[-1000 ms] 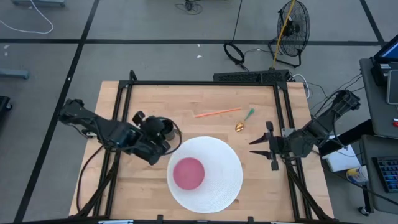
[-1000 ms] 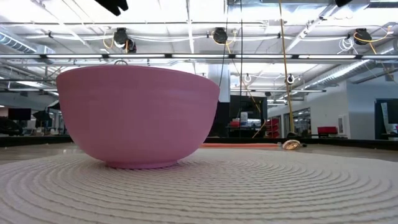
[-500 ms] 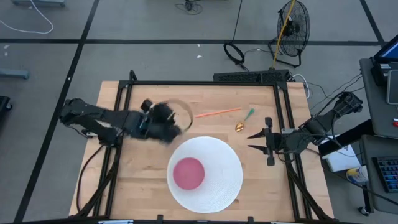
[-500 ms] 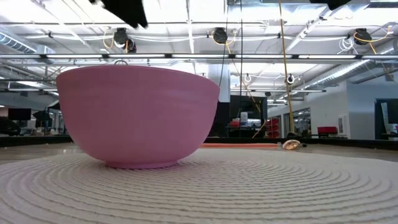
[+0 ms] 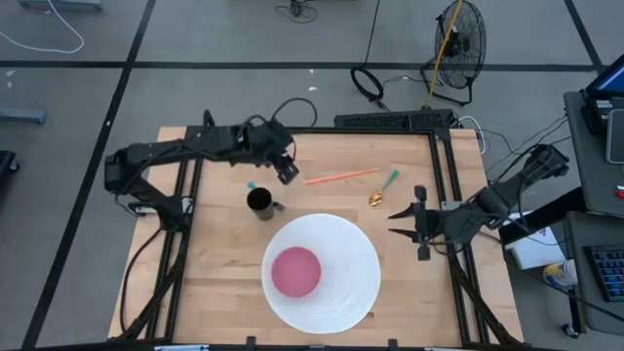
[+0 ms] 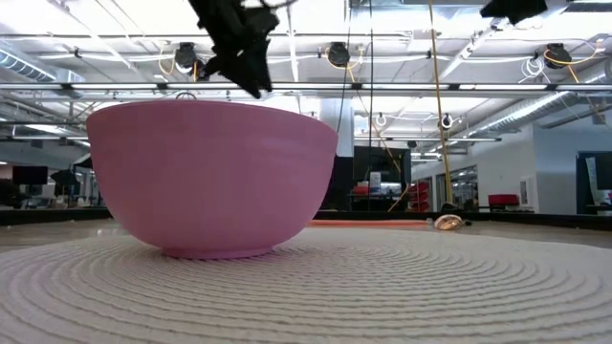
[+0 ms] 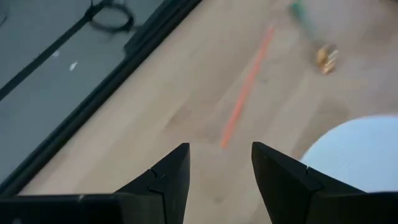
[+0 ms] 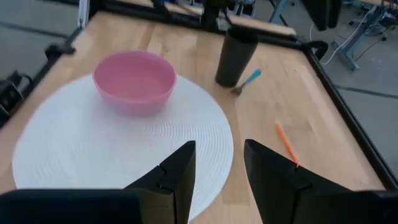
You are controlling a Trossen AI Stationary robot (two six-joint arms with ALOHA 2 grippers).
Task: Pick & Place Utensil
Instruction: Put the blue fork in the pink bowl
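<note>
A black cup (image 5: 260, 203) (image 8: 235, 57) stands upright on the wood, just beyond the white round mat (image 5: 341, 297). A blue-handled utensil (image 8: 249, 81) lies beside the cup's base. An orange stick (image 5: 341, 176) (image 7: 245, 87) and a gold spoon with a green handle (image 5: 382, 189) (image 7: 324, 57) lie toward the far edge. A pink bowl (image 5: 295, 270) (image 6: 210, 177) sits on the mat. My left gripper (image 5: 286, 172) (image 7: 217, 152) hovers open, in the air beyond the cup and near the stick's left end. My right gripper (image 5: 398, 224) (image 8: 217, 155) hangs open by the mat's right edge.
A black frame (image 5: 322, 129) borders the tabletop. A power strip (image 5: 390, 120) lies past the far edge, with a fan (image 5: 458, 39) and cables on the floor behind. Bare wood (image 5: 322, 156) stretches between the stick and the far rail.
My left arm has swung from the cup at the mat's left side toward the far edge and the orange stick. The black cup stays standing where it was, now uncovered.
</note>
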